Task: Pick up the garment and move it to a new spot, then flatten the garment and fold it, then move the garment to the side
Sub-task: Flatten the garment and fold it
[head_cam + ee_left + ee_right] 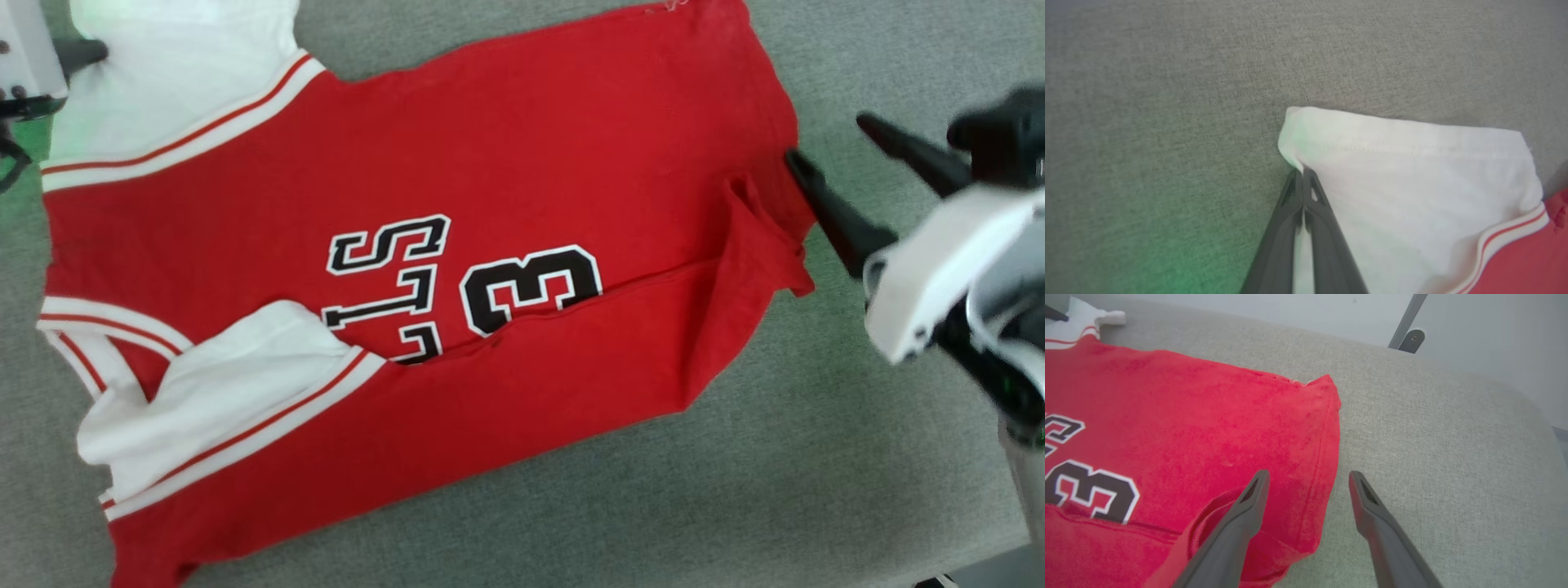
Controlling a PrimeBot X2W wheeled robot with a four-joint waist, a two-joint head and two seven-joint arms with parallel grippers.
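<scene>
Left gripper (1302, 174): jaws pressed together on the outer corner of the far white sleeve (1412, 183). A strip of white cloth shows between the fingers, so I judge the sleeve to be pinched.

Right gripper (1308, 475): jaws wide, nothing held. One finger hangs above the red cloth and the other above bare upholstery, so they straddle the hem (1331, 437).

The garment (490, 163), a red jersey with a black-and-white number print (531, 286), lies spread across the grey upholstered surface (816, 490), collar end toward the left gripper and hem toward the right.

Done, as far as can be seen:
- The body lies largely flat.
- The near long side is turned in over the body and covers the lower part of the print.
- The near sleeve (245, 367) lies folded inward on top.

Outstanding, in my judgement:
- The far sleeve and far side are not yet folded in.
- A ruck at the hem corner beside the right fingers needs smoothing.
- The lengthwise fold and the final move to the side are not yet done.
</scene>
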